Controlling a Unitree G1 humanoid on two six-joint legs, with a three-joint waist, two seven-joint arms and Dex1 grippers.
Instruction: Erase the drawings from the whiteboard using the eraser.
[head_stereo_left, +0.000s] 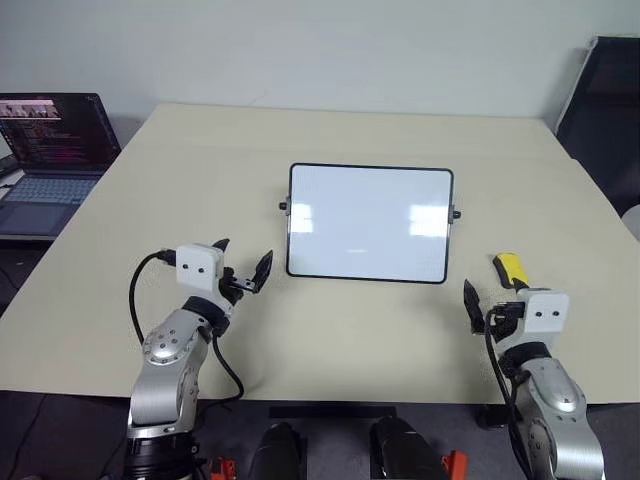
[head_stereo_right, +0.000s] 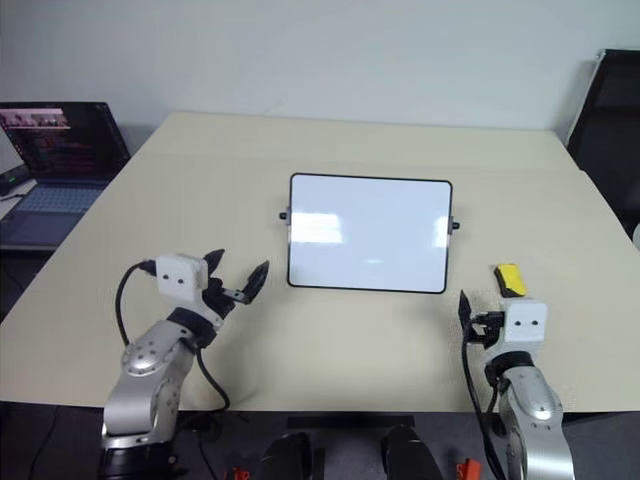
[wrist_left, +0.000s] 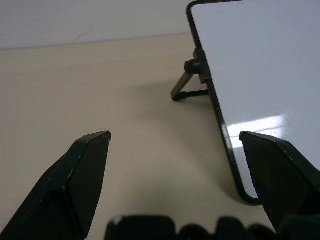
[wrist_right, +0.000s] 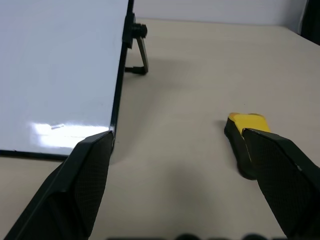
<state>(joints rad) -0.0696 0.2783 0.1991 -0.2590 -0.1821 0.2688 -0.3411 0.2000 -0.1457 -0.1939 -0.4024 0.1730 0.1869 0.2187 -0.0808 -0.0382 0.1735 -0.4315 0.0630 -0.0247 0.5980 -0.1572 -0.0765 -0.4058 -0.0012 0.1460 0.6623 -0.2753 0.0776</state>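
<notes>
Hovering left gripper (head_stereo_left: 243, 265): fingers spread wide, nothing between them, pointing level across the table (head_stereo_left: 120, 280) toward the whiteboard's lower left corner, just short of it.
Right gripper (head_stereo_right: 478, 315): fingers spread wide, empty, held low over the table near its front edge, well right of the whiteboard's lower right corner.
Eraser (wrist_right: 242, 138): yellow block on a dark base, lying flat on the table just ahead of the right gripper, beside the far finger (wrist_right: 285, 180) in the right wrist view, apart from it; right of the whiteboard, not touching it.
Whiteboard (head_stereo_left: 369, 222): black-framed, propped tilted on a small side stand (wrist_left: 187, 88), mid-table between the two arms.
Drawings (wrist_right: 57, 127): one short faint stroke near the lower middle of the white face; the rest reads as glare.
Laptop (head_stereo_left: 45, 160): open, screen lit, off the table's far left corner.
</notes>
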